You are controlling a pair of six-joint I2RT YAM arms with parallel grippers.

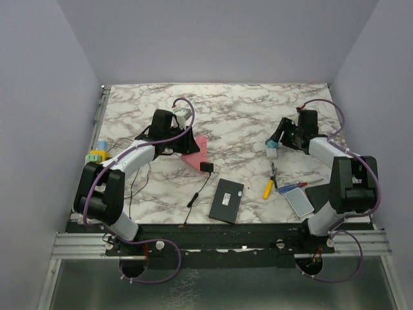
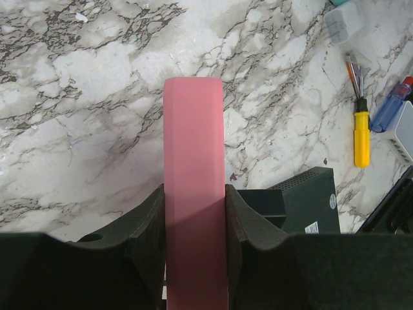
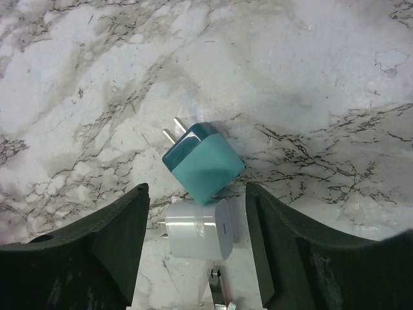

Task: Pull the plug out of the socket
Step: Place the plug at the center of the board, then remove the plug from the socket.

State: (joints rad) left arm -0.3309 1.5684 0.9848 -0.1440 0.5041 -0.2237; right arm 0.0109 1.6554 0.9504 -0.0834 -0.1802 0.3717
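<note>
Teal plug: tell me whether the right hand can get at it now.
Probably yes: the teal plug lies uncovered just ahead of the open right hand; only a white adapter lies beside it.

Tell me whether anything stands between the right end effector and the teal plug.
Nothing visible does: the teal plug lies on the table below the open right end effector. A white charger lies right beside it, nearer the wrist, so a grasp might catch both.
</note>
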